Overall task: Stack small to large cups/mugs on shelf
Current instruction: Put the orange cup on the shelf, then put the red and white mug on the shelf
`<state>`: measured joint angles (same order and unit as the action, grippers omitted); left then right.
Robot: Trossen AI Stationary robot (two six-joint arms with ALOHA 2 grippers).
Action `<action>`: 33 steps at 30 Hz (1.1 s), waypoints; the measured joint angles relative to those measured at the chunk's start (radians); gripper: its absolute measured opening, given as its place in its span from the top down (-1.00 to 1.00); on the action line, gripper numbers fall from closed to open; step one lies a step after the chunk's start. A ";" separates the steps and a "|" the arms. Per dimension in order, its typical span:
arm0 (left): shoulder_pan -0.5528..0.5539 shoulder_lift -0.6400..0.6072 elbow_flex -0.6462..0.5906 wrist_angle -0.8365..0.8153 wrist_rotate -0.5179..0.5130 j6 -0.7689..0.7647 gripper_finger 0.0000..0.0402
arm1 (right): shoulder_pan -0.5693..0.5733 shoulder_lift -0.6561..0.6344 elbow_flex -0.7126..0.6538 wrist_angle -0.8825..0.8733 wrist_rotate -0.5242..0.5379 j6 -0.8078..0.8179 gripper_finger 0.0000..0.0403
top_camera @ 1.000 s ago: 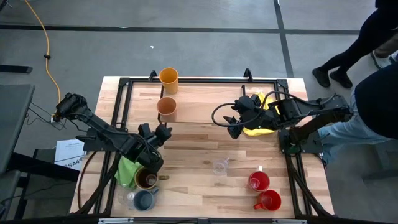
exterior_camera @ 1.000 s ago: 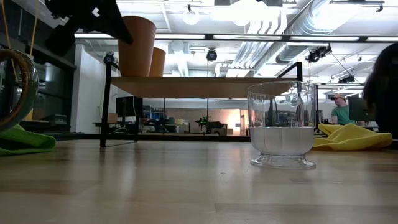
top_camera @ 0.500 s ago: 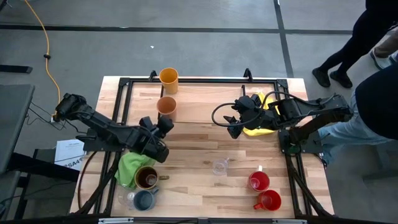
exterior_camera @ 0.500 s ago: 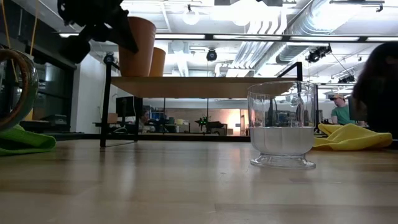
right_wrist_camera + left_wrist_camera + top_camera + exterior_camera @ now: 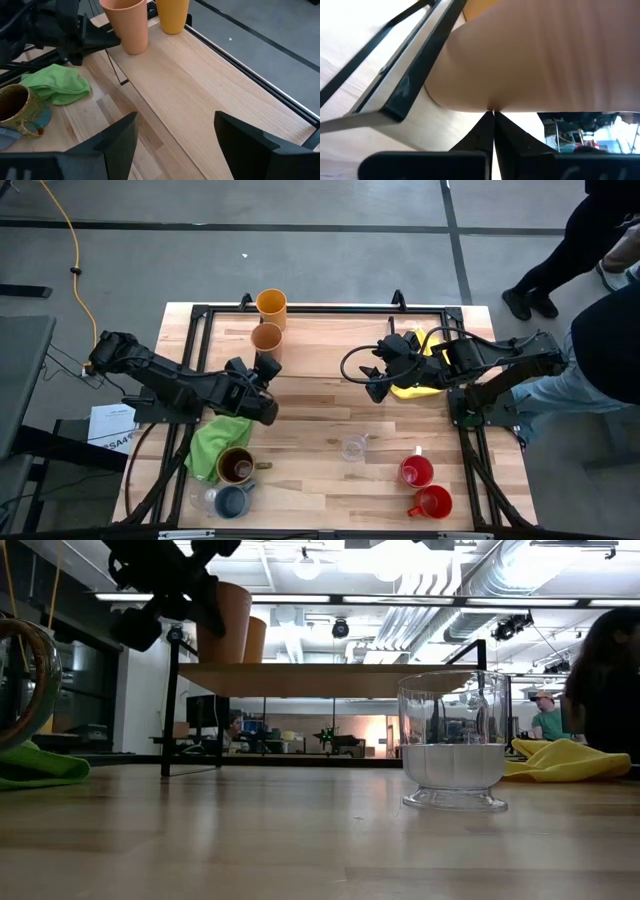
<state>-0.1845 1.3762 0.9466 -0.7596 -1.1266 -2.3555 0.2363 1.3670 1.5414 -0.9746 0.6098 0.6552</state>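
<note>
The left claw point(image 5: 266, 370) is pressing its tightly pinched, empty fingertips point(image 5: 493, 116) against the side of the tan cup point(image 5: 266, 339), which is standing upright on the shelf point(image 5: 340, 340) just beside the yellow-orange cup point(image 5: 271, 303). This is looking like a nudge to line the pair up, so the push wants to be slow and low on the wall, square to the cup; a high shove is likely to tip it. The right claw point(image 5: 175, 132) is waiting part open, holding nothing, over the yellow cloth point(image 5: 418, 384). Down on the bench point(image 5: 330, 405), a clear glass point(image 5: 352, 447), two red mugs point(image 5: 417, 471), a brown mug point(image 5: 236, 467) and a blue-grey mug point(image 5: 232, 501) are sitting unshelved.
</note>
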 joint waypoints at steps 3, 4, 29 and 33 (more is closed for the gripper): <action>0.011 0.000 0.000 0.000 0.000 0.000 1.00 | 0.000 0.000 0.000 0.000 0.000 0.000 -0.25; 0.010 0.000 0.000 0.000 0.000 0.000 1.00 | 0.000 0.000 0.000 0.000 0.000 0.000 -0.25; -0.225 -0.088 0.000 0.172 0.160 0.316 1.00 | 0.000 0.000 0.000 0.000 -0.013 0.000 -0.25; -0.356 -0.149 0.000 0.302 0.264 0.606 1.00 | 0.000 0.000 0.000 -0.001 -0.016 0.000 -0.25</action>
<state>-0.5406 1.2275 0.9467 -0.4572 -0.8623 -1.7499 0.2363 1.3670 1.5414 -0.9752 0.5934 0.6552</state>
